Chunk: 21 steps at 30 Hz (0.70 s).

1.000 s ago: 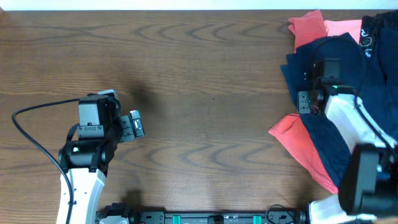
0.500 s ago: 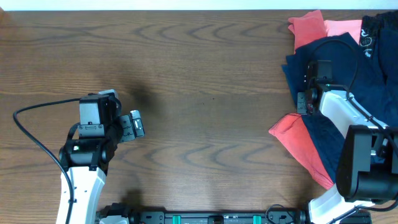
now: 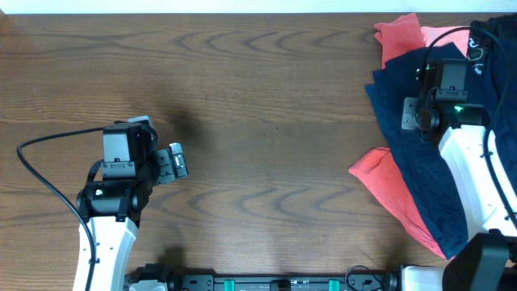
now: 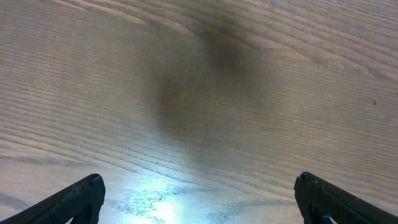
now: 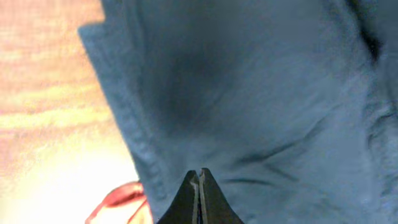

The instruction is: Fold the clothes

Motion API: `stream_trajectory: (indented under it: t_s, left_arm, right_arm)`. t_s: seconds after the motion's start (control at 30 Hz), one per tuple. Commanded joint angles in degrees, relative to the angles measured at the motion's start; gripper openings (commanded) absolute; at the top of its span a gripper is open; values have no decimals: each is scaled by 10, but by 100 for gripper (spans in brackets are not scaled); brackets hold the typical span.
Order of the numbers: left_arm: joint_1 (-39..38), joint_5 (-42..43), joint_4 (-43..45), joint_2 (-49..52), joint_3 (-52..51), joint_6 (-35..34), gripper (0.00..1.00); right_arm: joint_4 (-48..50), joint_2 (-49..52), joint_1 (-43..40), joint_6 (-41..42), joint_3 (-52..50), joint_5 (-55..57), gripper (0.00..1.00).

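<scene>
**Right arm carried deeper over the heap; nothing pulled free yet**

Starting at the left: nothing new to report. Find the left end effector parked over bare desk, exactly as a second ago, with fingers spread wide in the left wrist view and grasping nothing.

Across the middle: only wood grain, with no garment laid out for folding.

Moving right: see the clothes heaped at the desk's right edge. Note a coral-red garment poking toward the middle from under a navy garment. Note also a second coral-red garment at the back and a black garment with white print in the far corner.

Compare the right end effector with a second ago and place it further back and further right, off the navy hem and over the body of that cloth. From the right wrist view, read its fingers as clenched tip to tip over navy fabric. Cannot tell whether any cloth sits pinched between them.

Find the heap's outline much as before, so probably nothing dragged out. Judge the task barely begun: still to single out one garment and draw it onto open desk.
</scene>
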Motion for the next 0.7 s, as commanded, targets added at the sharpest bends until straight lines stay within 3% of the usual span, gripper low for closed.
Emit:
stream_trajectory:
  t_s: [0.0,0.07,0.1,0.17,0.33,0.53,0.67]
  left_arm:
    - [-2,-4,0,2,10,-3,98]
    - [-2,-4,0,2,10,-3,98]
    - [-2,-4,0,2,10,-3,98]
    - [-2,-4,0,2,10,-3,98]
    - [-2,-4,0,2,10,-3,98]
    - [-2,-4,0,2,10,-3,98]
    - [-2,-4,0,2,10,-3,98]
  right_arm:
    - [-5,14,-4,6,-10,-47,1]
    - [-4,19,-4,6,-13,-54,3]
    - [-4,22,-4,6,-14,-54,18]
    - [-2,33,-4,6,-15,-54,29]
    - [19,87,-4,6,-23,-54,33]
    - [46,170,-4,21,-23,-28,24]
    - [62,188,-4,33,-23,-23,1]
